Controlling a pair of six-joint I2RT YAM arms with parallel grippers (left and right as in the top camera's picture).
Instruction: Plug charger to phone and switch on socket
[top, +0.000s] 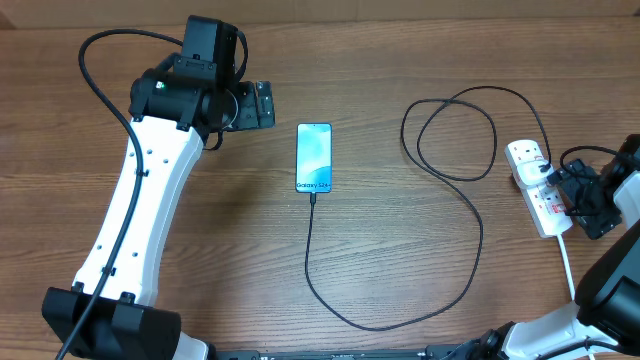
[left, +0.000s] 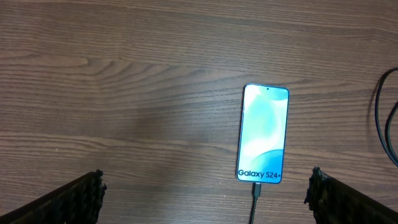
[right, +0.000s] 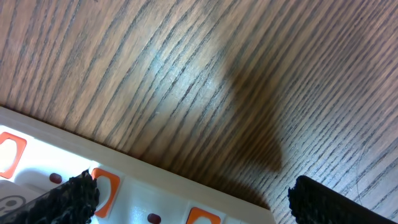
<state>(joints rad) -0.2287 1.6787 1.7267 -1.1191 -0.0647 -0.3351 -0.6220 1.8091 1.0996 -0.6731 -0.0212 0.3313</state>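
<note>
Phone (top: 313, 157) mid-table, charger (top: 470, 235) apparently seated in its lower end, socket (top: 535, 185) at the right edge.
Right gripper (right: 193, 199) spread wide, holding nothing, over the red switches (right: 104, 185); left gripper (left: 205, 199) likewise. Risk: an off-centre push slides the socket or flips the wrong switch.

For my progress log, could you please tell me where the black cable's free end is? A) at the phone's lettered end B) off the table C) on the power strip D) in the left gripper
A: the charger meets the phone at its lettered edge; the left gripper is open, empty.
</note>
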